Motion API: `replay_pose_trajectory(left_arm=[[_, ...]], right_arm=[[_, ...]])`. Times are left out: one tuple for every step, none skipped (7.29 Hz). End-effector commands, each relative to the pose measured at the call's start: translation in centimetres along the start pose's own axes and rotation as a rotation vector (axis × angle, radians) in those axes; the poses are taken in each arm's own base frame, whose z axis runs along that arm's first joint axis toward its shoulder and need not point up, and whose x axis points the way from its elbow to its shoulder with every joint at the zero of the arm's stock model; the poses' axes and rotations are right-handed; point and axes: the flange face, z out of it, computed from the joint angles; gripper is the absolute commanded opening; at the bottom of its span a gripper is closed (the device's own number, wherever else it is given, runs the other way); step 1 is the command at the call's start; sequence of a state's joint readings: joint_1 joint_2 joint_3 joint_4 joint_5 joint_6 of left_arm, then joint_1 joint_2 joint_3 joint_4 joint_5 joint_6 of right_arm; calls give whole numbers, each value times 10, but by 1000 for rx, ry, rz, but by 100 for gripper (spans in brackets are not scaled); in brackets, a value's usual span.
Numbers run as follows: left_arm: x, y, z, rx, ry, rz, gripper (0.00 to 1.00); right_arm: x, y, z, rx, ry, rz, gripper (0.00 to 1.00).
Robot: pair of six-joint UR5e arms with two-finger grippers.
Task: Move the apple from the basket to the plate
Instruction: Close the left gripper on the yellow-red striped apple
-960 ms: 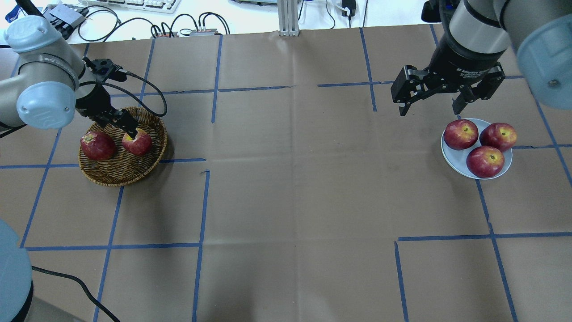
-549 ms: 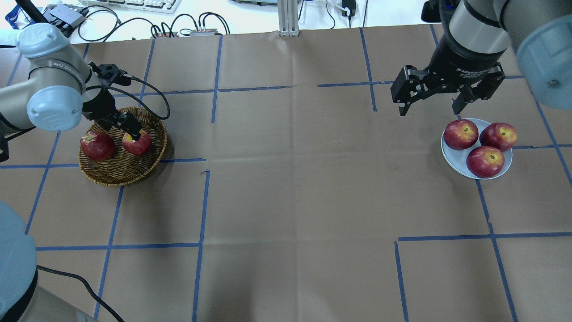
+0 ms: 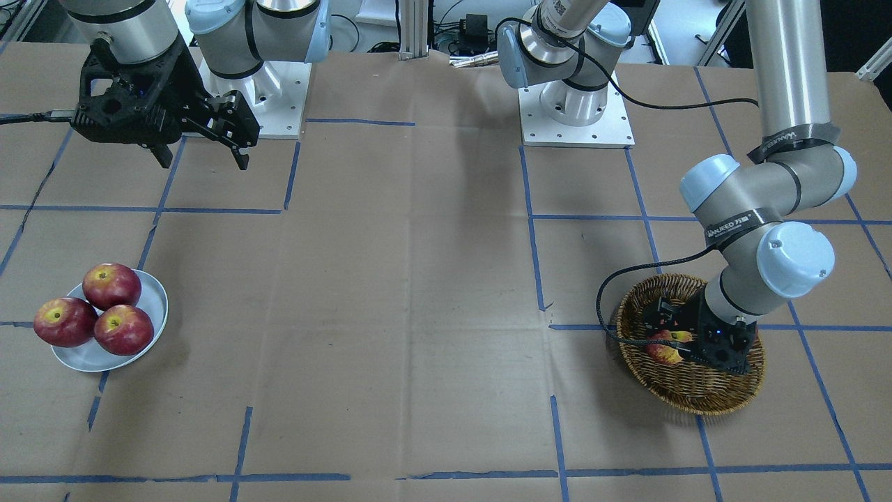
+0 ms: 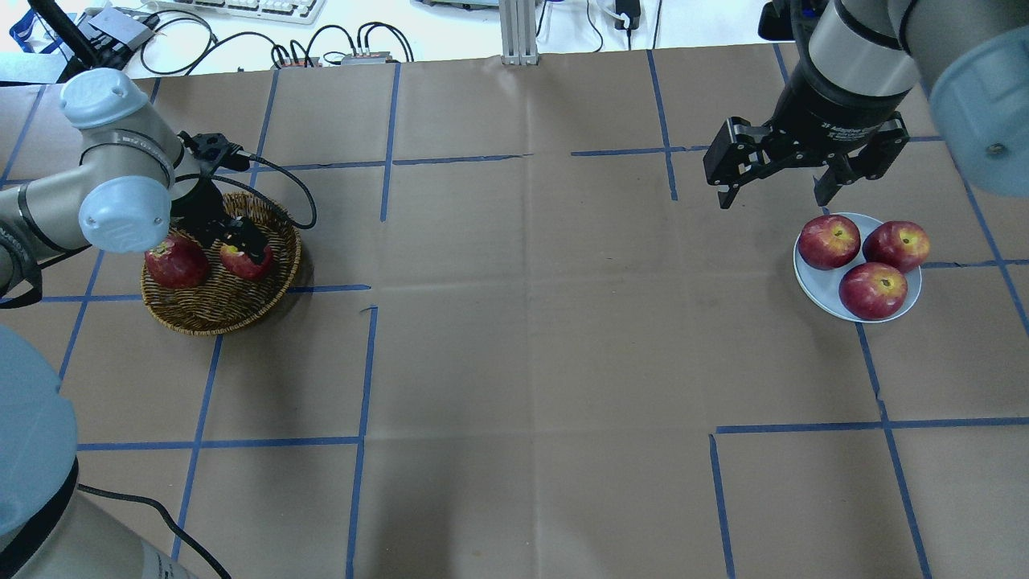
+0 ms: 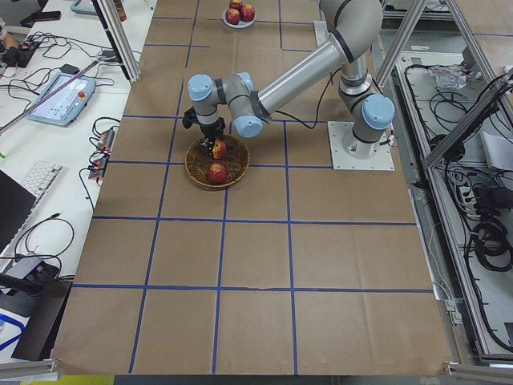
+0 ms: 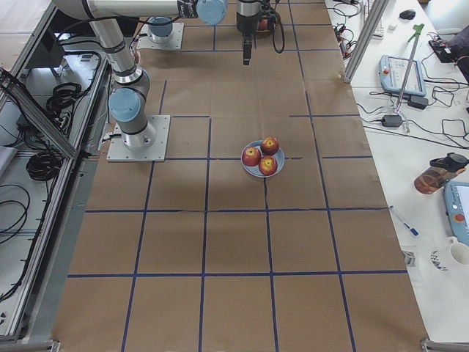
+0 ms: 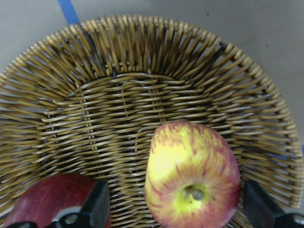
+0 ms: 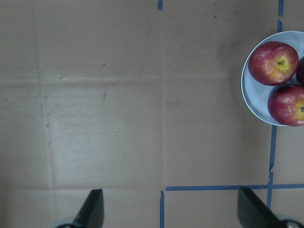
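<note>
The streaked red-and-yellow apple (image 7: 190, 180) lies in the brown wicker basket (image 4: 217, 310) at the table's left, and also shows in the overhead view (image 4: 245, 261). My left gripper (image 4: 241, 241) is down in the basket, open, with one finger on each side of this apple. In the left wrist view the fingers (image 7: 100, 206) stand apart from its skin. My right gripper (image 4: 773, 199) is open and empty, hovering above the table just behind the pale grey-blue plate (image 4: 812, 285).
A dark red apple (image 4: 175, 263) lies in the basket left of the streaked one, close to my left finger. Three dark red apples (image 4: 872, 289) fill most of the plate. Brown paper with blue tape lines (image 4: 514, 322) covers the table between basket and plate.
My left gripper has come down lower around the streaked apple. The right arm and the apples have not moved.
</note>
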State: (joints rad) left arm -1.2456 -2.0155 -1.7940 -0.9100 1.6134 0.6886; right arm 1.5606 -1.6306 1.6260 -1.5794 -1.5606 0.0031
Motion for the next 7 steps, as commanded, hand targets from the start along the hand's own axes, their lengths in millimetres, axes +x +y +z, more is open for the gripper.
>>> replay_pose_trajectory(left_arm=[[1, 0, 9, 15, -5, 3, 92], [2, -1, 8, 15, -8, 6, 76], [6, -1, 7, 13, -9, 7, 60], [8, 0, 4, 14, -12, 9, 50], [11, 1, 1, 11, -11, 10, 37], [14, -1, -4, 16, -15, 13, 29], [14, -3, -15, 18, -17, 14, 22]], right_arm=[[0, 0, 0, 1, 1, 1, 100], [0, 0, 0, 1, -1, 1, 100], [0, 0, 0, 1, -1, 1, 100], [0, 0, 0, 1, -1, 1, 100], [0, 0, 0, 1, -1, 1, 100], [0, 0, 0, 1, -1, 1, 100], [0, 0, 0, 1, -1, 1, 100]])
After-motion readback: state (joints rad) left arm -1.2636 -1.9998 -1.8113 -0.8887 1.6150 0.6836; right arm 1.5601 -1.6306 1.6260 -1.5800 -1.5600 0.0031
